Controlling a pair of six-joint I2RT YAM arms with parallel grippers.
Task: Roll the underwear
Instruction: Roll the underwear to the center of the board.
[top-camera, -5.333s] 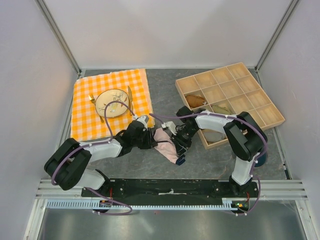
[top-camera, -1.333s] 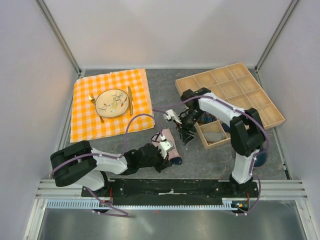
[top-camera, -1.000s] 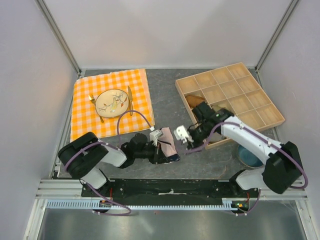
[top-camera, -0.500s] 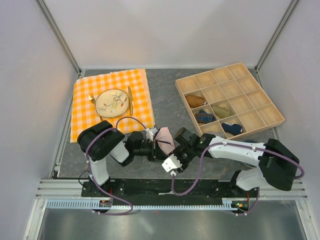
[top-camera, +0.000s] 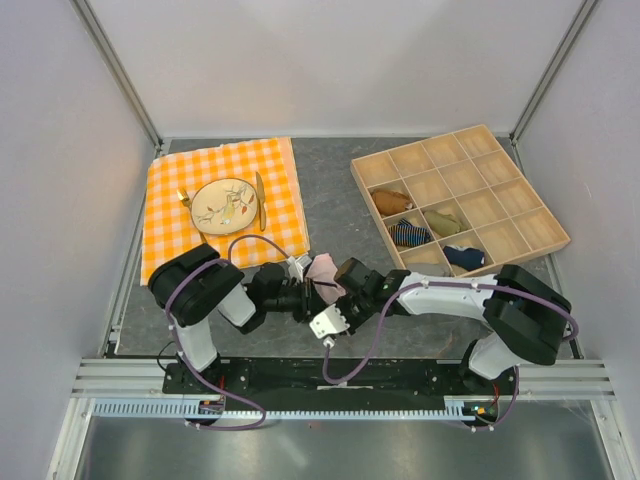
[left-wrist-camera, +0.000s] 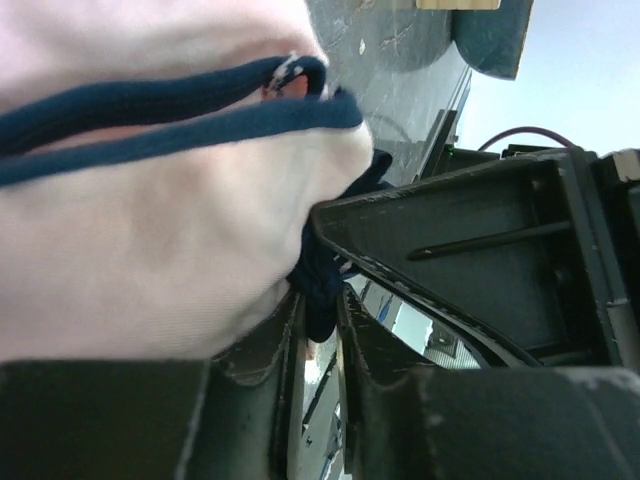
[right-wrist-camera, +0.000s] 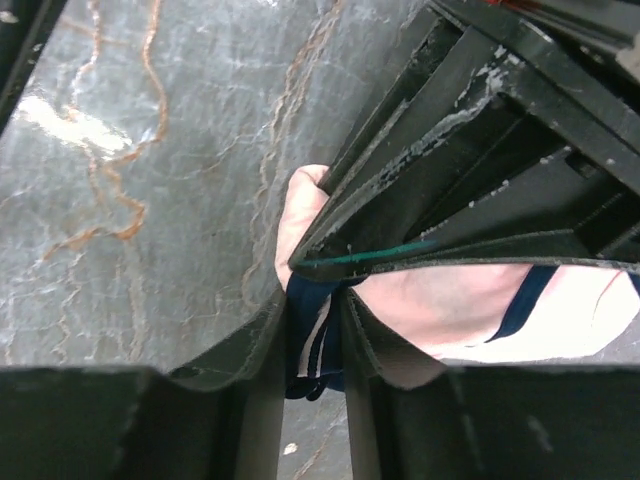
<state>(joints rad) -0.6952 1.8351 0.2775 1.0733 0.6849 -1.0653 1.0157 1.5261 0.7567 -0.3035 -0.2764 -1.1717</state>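
Top external and wrist views: the underwear (top-camera: 325, 268) is held bunched just above the table (top-camera: 330, 180), its navy edge clamped by the left gripper (left-wrist-camera: 318, 300) and right gripper (right-wrist-camera: 315, 335); rolling is judged underway, and tight winding is needed next.

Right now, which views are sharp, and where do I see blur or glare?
Top external: evenly lit and sharp. Left wrist: the underwear fills the frame, so near that it looks soft; the left fingers are dark. Right wrist: a bright glare patch on the table; the right fingers are dark and blurred.
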